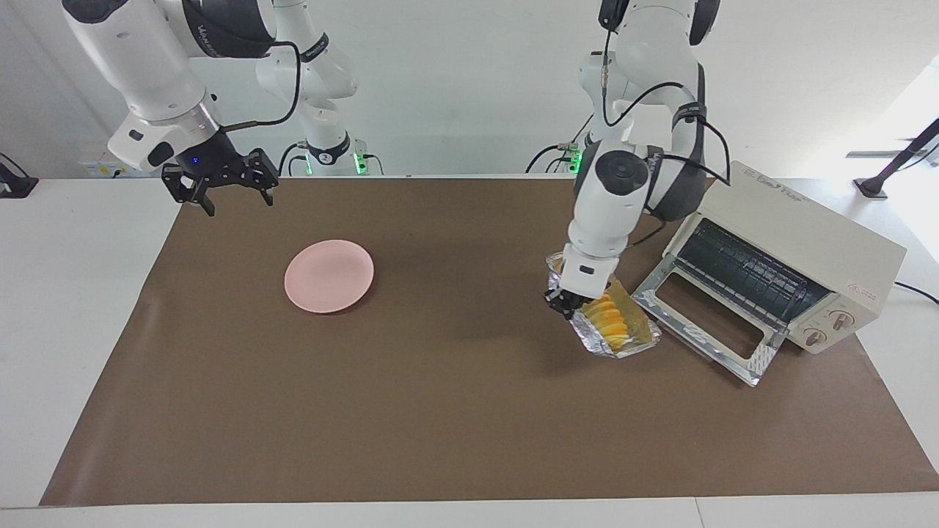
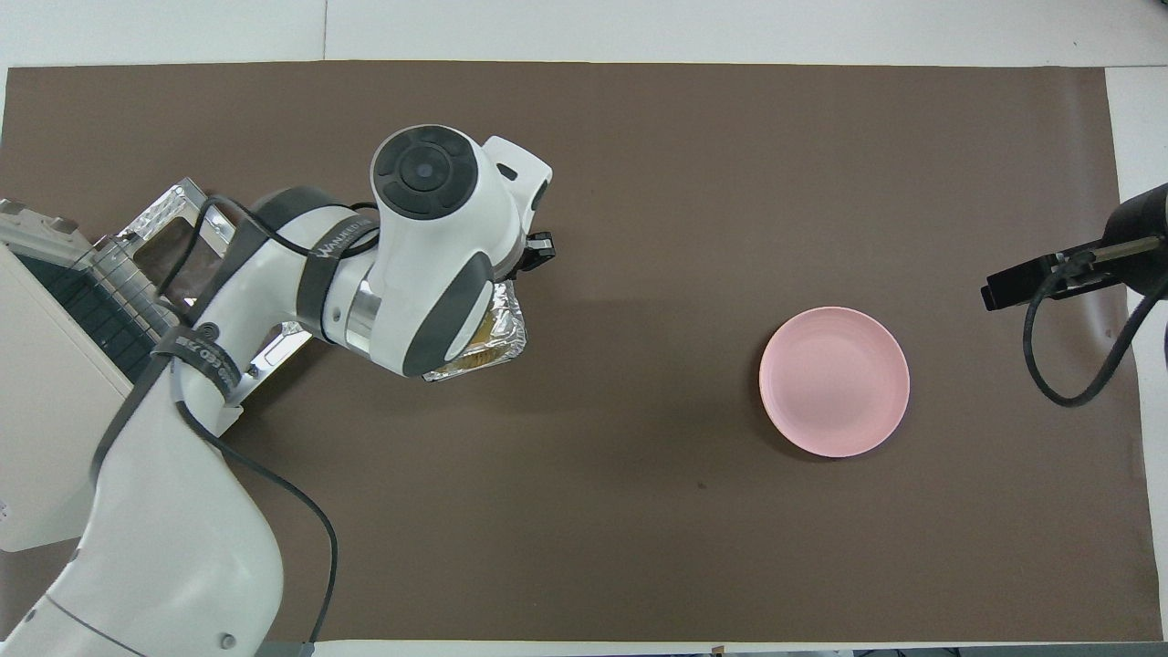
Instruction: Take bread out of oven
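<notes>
The golden ridged bread (image 1: pixel 613 323) lies in a crinkled foil tray (image 1: pixel 631 345) held up above the brown mat, just in front of the oven's lowered glass door (image 1: pixel 704 323). The cream oven (image 1: pixel 799 249) stands at the left arm's end of the table with its rack bare. My left gripper (image 1: pixel 563 302) is shut on the tray's rim, at the end away from the oven. In the overhead view the left wrist hides most of the foil tray (image 2: pixel 511 333). My right gripper (image 1: pixel 227 187) hangs open over the mat at the right arm's end and holds nothing.
A pink plate (image 1: pixel 329 276) with nothing on it sits on the mat toward the right arm's end, also seen as the pink plate (image 2: pixel 834 380) from overhead. The brown mat (image 1: pixel 455 411) covers most of the white table.
</notes>
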You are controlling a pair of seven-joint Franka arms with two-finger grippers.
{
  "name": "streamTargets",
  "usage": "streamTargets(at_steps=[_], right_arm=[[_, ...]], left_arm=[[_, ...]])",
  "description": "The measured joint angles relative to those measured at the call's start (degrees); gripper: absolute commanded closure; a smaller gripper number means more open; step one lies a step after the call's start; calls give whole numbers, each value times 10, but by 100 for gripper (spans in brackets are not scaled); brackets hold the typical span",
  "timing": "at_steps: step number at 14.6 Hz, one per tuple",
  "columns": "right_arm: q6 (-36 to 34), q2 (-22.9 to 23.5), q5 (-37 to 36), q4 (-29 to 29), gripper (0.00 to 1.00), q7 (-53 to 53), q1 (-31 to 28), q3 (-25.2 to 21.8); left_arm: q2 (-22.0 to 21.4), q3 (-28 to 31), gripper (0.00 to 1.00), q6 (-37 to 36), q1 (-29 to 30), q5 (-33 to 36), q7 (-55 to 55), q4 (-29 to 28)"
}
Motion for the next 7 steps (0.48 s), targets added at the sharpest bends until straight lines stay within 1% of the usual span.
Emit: streamTargets(at_steps=[2, 5, 6, 7], right_arm=[[0, 0, 0, 0, 0, 0, 0, 0], [0, 0, 0, 0, 0, 0, 0, 0], [0, 0, 0, 0, 0, 0, 0, 0], [0, 0, 0, 0, 0, 0, 0, 0]], left_arm=[[28, -1, 100, 25, -30, -1, 4, 1], [46, -1, 100, 38, -56, -2, 10, 2], [47, -1, 59, 38, -60, -3, 10, 2], [47, -1, 43, 38, -62, -5, 11, 2]])
